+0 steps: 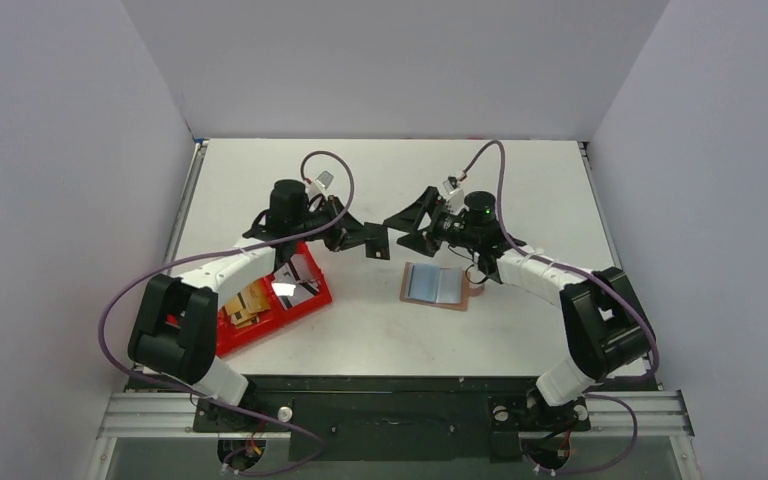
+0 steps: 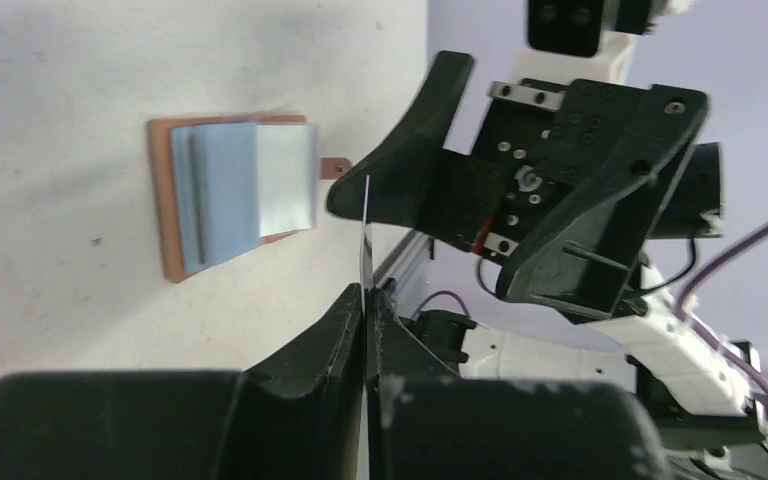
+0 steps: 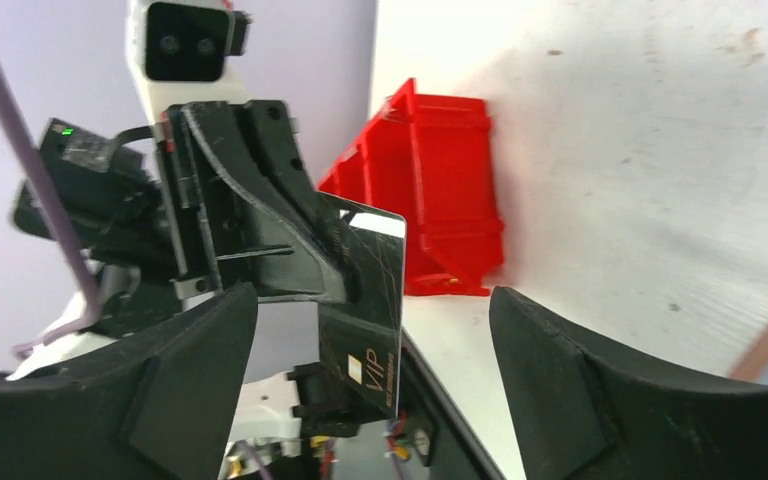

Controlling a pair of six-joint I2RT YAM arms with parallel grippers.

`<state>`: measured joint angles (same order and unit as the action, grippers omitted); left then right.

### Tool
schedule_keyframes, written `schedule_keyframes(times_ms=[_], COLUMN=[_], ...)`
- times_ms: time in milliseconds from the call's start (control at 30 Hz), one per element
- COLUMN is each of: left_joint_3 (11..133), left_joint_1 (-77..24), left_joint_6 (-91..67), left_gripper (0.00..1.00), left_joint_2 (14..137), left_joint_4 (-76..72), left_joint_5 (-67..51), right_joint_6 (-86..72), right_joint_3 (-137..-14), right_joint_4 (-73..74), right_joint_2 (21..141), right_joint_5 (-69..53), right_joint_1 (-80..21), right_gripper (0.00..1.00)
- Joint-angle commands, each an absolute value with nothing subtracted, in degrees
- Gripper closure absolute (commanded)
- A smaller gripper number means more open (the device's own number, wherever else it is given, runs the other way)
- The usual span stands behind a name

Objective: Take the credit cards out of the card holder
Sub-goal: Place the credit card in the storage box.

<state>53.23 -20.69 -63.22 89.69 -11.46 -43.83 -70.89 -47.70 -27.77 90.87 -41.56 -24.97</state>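
Observation:
The card holder [image 1: 436, 285] lies open and flat on the table, tan rim around a pale blue-grey inside; it also shows in the left wrist view [image 2: 225, 195] with a pale card face in it. My left gripper [image 1: 374, 243] is shut on a credit card [image 2: 365, 235], seen edge-on in its own view. In the right wrist view that card [image 3: 372, 290] is dark and shiny with "VIP" printed on it. My right gripper [image 3: 372, 305] is open, its fingers on either side of the card and not touching it. The two grippers meet above the table, left of the holder.
A red tray [image 1: 252, 335] stands at the left under my left arm, with a shiny card and tan items in it; it also shows in the right wrist view [image 3: 445, 190]. White walls close in the table on three sides.

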Motion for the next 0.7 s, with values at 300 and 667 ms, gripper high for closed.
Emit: schedule_keyframes(times_ms=[300,667], left_joint_3=[64.6,64.0], left_joint_1=[-18.6,-16.4], left_joint_6=[-38.4,-38.1], left_gripper=[1.00,1.00], left_joint_2=[71.1,65.8], left_joint_4=[41.6,61.5], left_joint_5=[1.4,36.4], right_joint_6=[-49.4,-46.0], right_joint_3=[-54.0,-53.5], right_joint_4=[2.5,7.8], right_joint_2=[83.4,83.3], right_joint_5=[-28.6,-28.0], right_joint_1=[-24.9,-25.0], right_gripper=[0.16,0.16])
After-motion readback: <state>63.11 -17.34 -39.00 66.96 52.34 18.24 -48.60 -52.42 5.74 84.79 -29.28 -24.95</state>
